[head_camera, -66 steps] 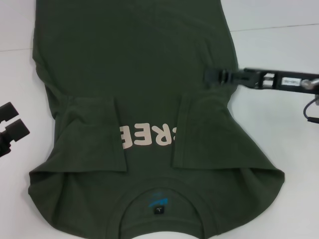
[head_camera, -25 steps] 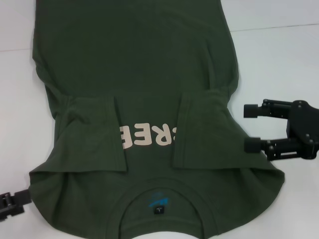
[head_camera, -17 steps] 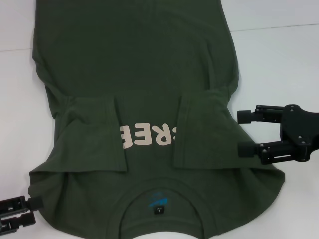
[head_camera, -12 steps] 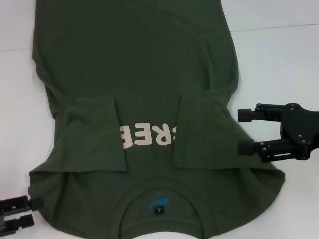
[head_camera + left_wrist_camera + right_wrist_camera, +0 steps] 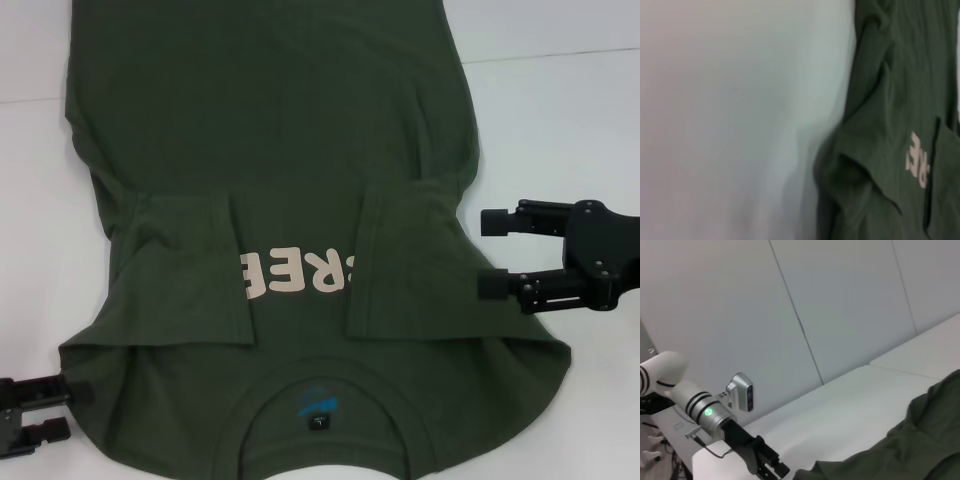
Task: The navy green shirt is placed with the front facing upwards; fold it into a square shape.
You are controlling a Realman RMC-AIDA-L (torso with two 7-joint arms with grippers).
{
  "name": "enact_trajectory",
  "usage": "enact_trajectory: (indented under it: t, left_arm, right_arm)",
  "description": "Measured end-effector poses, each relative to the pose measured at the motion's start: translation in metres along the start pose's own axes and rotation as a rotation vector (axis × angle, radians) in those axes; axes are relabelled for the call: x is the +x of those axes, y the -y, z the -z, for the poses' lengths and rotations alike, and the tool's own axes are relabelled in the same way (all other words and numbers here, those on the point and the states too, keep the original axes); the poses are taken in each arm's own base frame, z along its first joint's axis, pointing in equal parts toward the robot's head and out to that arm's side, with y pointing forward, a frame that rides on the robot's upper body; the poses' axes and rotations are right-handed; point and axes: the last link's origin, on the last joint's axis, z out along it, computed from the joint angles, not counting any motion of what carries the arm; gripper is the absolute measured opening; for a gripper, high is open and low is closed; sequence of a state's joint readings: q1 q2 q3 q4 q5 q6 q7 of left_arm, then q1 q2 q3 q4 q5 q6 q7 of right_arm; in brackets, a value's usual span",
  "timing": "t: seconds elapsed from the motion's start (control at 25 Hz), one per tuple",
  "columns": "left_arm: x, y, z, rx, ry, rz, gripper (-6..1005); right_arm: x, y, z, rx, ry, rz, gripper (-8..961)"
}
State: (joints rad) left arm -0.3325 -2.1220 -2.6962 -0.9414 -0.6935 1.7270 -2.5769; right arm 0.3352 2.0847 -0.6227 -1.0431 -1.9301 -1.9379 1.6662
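Observation:
The navy green shirt (image 5: 270, 150) lies flat on the white table (image 5: 560, 120) in the head view, collar and neck label (image 5: 318, 420) nearest me. Both sleeves are folded in over the chest, leaving cream letters (image 5: 295, 272) showing between them. My right gripper (image 5: 489, 254) stands open just off the shirt's right edge, beside the folded sleeve. My left gripper (image 5: 72, 411) is open at the shirt's lower left shoulder corner, its upper finger touching the cloth edge. The left wrist view shows the shirt (image 5: 895, 150) beside bare table.
In the right wrist view the shirt's edge (image 5: 910, 450) rests on the white table (image 5: 850, 405), with my left arm (image 5: 710, 412) farther off before a pale panelled wall. A seam crosses the table (image 5: 550, 55) at the far right.
My right gripper has moved off from above the shirt's right side, pulled back toward me and opened beside the sleeve. My left gripper has dropped from mid-left to the near shoulder corner.

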Motion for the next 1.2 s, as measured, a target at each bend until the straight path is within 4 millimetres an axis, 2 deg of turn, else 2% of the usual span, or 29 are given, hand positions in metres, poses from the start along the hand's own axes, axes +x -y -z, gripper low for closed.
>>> enact_trajectory:
  t: [0.28,1.2]
  left_arm:
    - [0.004,0.000,-0.002,0.013,-0.006,0.020,689]
    - [0.007,-0.011,-0.031,0.020,0.068,-0.021,688]
  right_arm:
    - [-0.001,0.003,0.000,0.020,0.002,0.005,946]
    - [-0.002,0.007,0.002,0.041,0.001,0.008,945]
